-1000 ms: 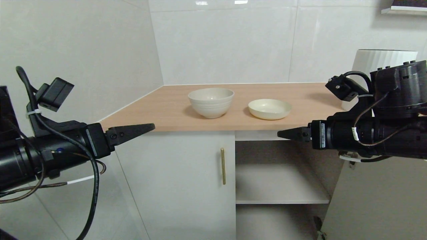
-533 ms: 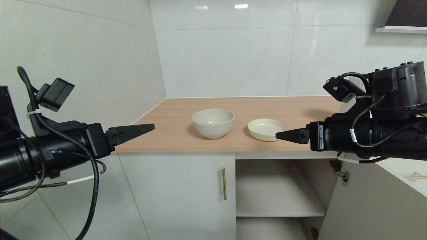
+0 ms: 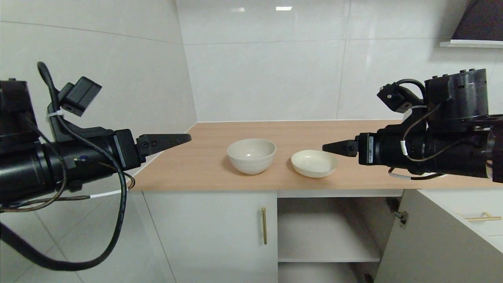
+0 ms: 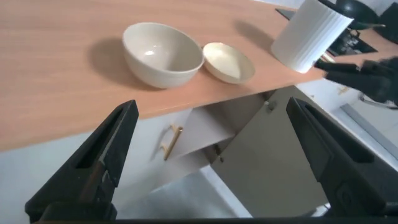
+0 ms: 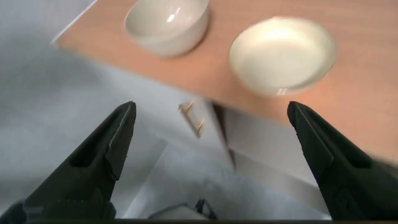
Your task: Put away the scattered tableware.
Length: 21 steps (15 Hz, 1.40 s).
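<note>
Left gripper (image 3: 186, 138): being held in the air at the near left, short of the countertop's (image 3: 204, 169) edge; fingers being held wide apart, nothing between them.
Right gripper (image 3: 327, 147): being held at the near right, just this side of the shallow dish (image 3: 314, 164); fingers also spread wide, nothing gripped.
Cabinet: right-hand door (image 3: 432, 243) being left swung open, bare shelf (image 3: 326, 239) being exposed below the dish; left door shut, brass handle (image 3: 264, 226) on it.
Bowl (image 3: 251, 155): being left upright on the countertop, just left of the dish, not touching it.
Ribbed white container (image 4: 310, 34): standing farther along the countertop, past the dish.
Step in hand: judged as approach, neither piece being grasped yet.
Next move: probably the left gripper is to be reached over to the bowl, the right one kept by the dish, the dish left on the countertop; care is being called for with the slippery rim.
</note>
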{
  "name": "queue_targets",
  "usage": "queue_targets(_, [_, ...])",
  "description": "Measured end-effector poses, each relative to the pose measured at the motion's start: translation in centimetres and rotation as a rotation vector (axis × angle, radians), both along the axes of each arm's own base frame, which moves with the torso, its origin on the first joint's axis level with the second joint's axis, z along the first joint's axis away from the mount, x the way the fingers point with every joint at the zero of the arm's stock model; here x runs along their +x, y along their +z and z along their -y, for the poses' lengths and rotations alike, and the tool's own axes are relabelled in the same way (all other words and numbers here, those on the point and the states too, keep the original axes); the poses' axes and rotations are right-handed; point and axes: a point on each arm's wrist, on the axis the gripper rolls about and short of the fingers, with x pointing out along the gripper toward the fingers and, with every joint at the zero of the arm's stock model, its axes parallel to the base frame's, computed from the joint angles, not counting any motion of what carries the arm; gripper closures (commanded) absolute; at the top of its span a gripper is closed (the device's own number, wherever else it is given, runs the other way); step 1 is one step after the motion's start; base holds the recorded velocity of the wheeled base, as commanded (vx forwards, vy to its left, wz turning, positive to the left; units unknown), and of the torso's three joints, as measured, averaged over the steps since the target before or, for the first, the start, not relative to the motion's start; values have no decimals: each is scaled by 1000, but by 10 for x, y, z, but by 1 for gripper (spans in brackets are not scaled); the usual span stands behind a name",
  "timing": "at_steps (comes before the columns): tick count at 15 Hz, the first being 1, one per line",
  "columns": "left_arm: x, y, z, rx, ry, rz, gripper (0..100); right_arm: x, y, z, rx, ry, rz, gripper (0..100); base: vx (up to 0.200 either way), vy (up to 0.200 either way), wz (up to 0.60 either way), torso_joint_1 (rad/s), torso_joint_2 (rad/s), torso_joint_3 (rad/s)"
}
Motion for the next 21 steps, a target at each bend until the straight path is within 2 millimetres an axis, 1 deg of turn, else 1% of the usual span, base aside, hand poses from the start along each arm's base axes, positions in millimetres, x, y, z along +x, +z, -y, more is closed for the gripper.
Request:
queue_targets(2, [13,11,5,14,-5,-64,0,17,-2,1,-24,-36,-38,0,0,0,0,0,0,0])
queue_targets(4, [25,23,12,36,7,-148,0,30,-7,2,-78,-115,-97,0,0,0,0,0,0,0])
queue_targets(5, [34,26,17,51,38,-184,0,35,-8,2,-110,-163,-120,0,0,0,0,0,0,0])
queue_targets(6, [46,23,23,77,102,-214,0,40,-8,1,-132,-201,-137,0,0,0,0,0,0,0])
queue_targets(8, [70,4,45,127,221,-279,0,50,-10,-2,-101,-259,-161,0,0,0,0,0,0,0])
queue_targets(10, [92,-14,75,118,327,-308,0,56,-15,-5,-100,-270,-171,0,0,0,0,0,0,0])
queue_targets(11, [102,-23,87,123,369,-307,0,58,-16,-6,-101,-270,-173,0,0,0,0,0,0,0])
queue_targets(13, [121,-39,101,140,437,-309,0,59,-18,-6,-104,-271,-178,0,0,0,0,0,0,0])
queue_targets(16, [139,-57,110,133,442,-298,0,59,-21,-7,-112,-272,-182,0,0,0,0,0,0,0])
queue_targets(21, [165,-78,109,126,486,-285,0,58,-22,-9,-120,-271,-185,0,0,0,0,0,0,0])
